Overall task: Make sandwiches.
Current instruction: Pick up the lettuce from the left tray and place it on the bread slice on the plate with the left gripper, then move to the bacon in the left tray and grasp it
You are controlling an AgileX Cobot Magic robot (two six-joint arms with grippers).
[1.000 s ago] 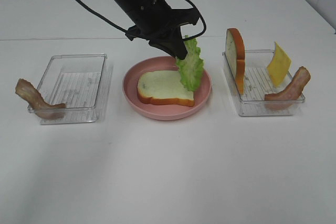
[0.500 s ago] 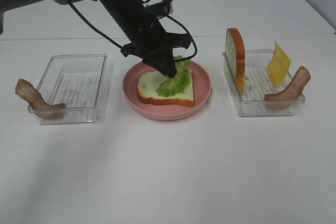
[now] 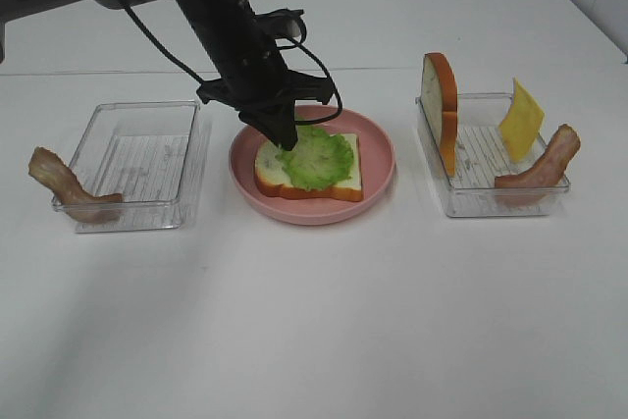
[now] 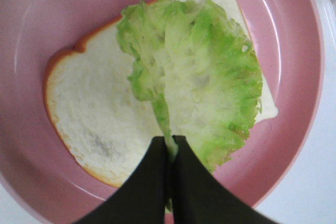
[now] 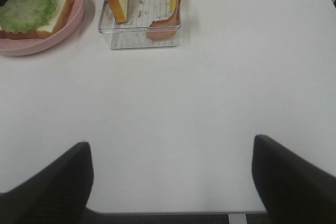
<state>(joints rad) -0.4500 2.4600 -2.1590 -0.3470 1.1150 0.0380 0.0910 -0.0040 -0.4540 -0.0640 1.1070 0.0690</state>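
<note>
A white bread slice (image 3: 267, 172) lies flat on the round pink plate (image 3: 383, 169) at the table's middle. Ruffled green lettuce (image 3: 319, 156) lies spread on top of it. My left gripper (image 3: 287, 139) is low over the slice's left part, shut on the lettuce's stem end. The left wrist view shows the lettuce (image 4: 210, 77) fanned over the bread (image 4: 100, 119) with my left gripper (image 4: 172, 148) pinching its stalk. My right gripper (image 5: 170, 182) stands open and empty over bare table, away from the food, and is outside the exterior view.
The clear tray (image 3: 491, 198) on the right holds an upright bread slice (image 3: 442, 110), a yellow cheese square (image 3: 520, 120) and a bacon strip (image 3: 540, 169). At the left, another bacon strip (image 3: 69, 188) hangs over the rim of a second clear tray (image 3: 137, 159).
The left gripper came down and to the left with the lettuce. The lettuce hung upright above the plate's right side; it now lies flat on the bread slice.
</note>
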